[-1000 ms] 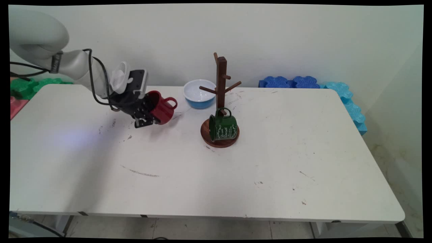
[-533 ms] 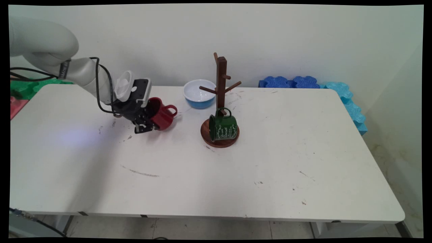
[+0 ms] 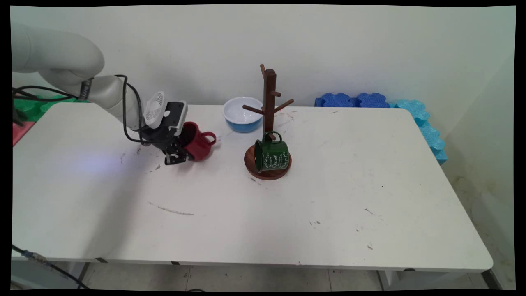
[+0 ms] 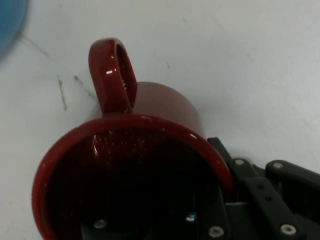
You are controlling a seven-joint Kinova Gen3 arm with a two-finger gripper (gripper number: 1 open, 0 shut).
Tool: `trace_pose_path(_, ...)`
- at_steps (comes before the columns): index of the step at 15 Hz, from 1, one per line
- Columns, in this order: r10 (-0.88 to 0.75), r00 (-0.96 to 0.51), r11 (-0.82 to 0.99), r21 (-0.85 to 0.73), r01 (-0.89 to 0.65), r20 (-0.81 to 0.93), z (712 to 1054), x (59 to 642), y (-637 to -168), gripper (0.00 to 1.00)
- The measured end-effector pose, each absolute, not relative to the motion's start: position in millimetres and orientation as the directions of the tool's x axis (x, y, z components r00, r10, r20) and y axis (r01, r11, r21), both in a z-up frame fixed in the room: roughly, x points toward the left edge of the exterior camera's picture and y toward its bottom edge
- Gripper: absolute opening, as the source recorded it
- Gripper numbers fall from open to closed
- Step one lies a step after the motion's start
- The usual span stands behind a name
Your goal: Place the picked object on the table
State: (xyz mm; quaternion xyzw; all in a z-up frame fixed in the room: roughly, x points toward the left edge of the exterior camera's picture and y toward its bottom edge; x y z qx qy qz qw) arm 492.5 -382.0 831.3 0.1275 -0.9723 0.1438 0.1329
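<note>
My gripper [image 3: 181, 154] is shut on the rim of a red mug [image 3: 199, 144], which hangs tilted just over the white table [image 3: 287, 213], left of centre. The mug's mouth faces the hand and its handle [image 3: 208, 137] points right and away. In the hand view the red mug [image 4: 150, 130] fills the frame, one finger inside its mouth and the other outside its wall, handle [image 4: 112, 70] up. To the right stands a dark wooden mug tree [image 3: 269, 115] on a round base, with a green mug [image 3: 270, 154] at its foot.
A white and blue bowl [image 3: 243, 113] sits behind the mug, near the tree. Blue foam blocks [image 3: 370, 100] line the table's far right edge, and green and red ones [image 3: 24, 109] lie at the far left. Black cables hang from the arm.
The gripper with the red mug has shifted a little to the right and lower, closer to the table top. The green mug, tree and bowl have not moved.
</note>
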Motion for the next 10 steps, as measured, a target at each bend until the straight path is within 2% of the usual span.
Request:
trace_pose_path(3, -0.205, -0.936, 0.928, -0.245, -0.279, 0.287, 827.2, 492.6, -384.0, 0.0)
trace_pose_path(4, -0.204, -0.936, 0.929, -0.246, -0.278, 0.286, 826.5, 492.5, -384.7, 1.0)
trace_pose_path(10, -0.196, -0.939, 0.931, -0.247, -0.268, 0.281, 822.1, 492.4, -387.8, 1.0)
